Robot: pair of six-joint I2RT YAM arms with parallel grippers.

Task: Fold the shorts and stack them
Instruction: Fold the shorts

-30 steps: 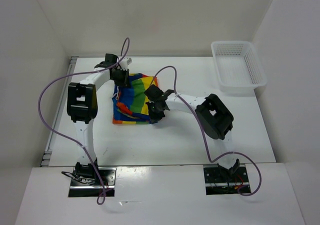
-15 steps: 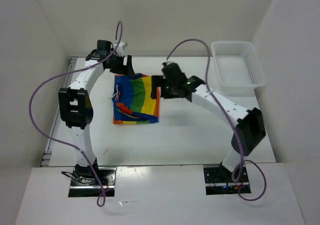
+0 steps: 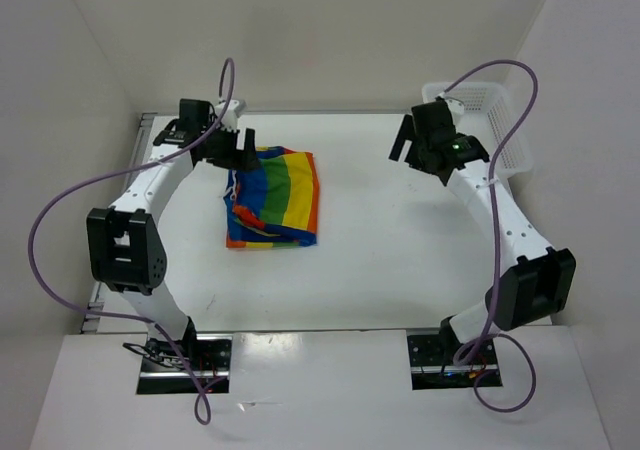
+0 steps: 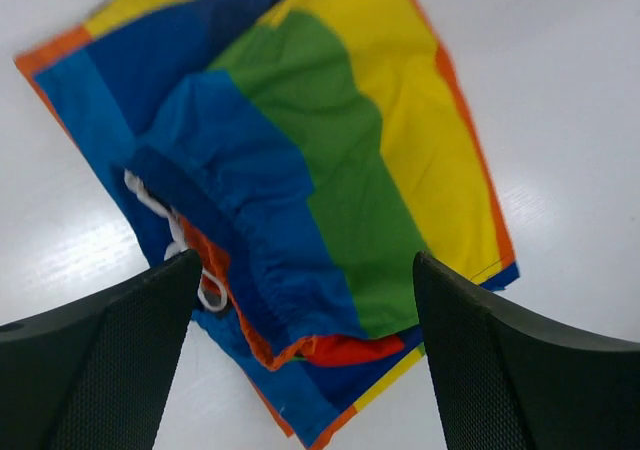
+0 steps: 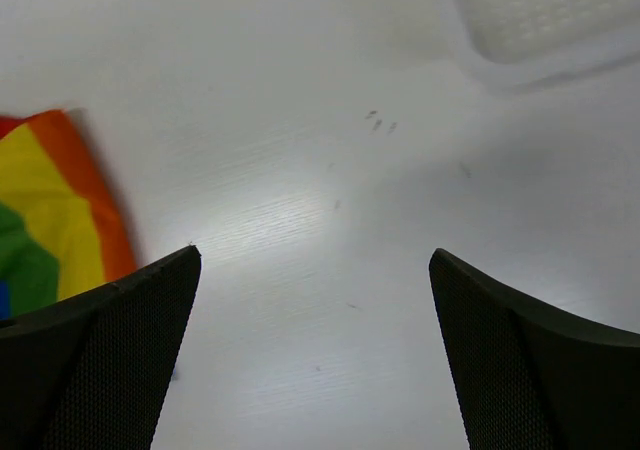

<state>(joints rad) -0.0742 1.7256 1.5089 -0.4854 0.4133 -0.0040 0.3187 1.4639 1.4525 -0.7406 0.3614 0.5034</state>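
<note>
The rainbow-striped shorts (image 3: 272, 198) lie folded on the white table, left of centre, with the white drawstring (image 4: 170, 245) at their left edge. My left gripper (image 3: 243, 148) hangs open well above the shorts' far left corner; in its wrist view the shorts (image 4: 300, 180) fill the space under the spread fingers (image 4: 110, 340), not touching them. My right gripper (image 3: 405, 142) stands open well to the right of the shorts, over bare table, near the basket. The right wrist view shows only a corner of the shorts (image 5: 55, 220) at its left edge.
A white mesh basket (image 3: 475, 135) stands at the back right corner, its rim (image 5: 540, 55) at the top of the right wrist view. White walls close in the table on three sides. Purple cables loop above both arms.
Both grippers have let go of the shorts and opened. The right arm has swung far right toward the basket; the left arm has mainly risen. The shorts lie folded flat.
</note>
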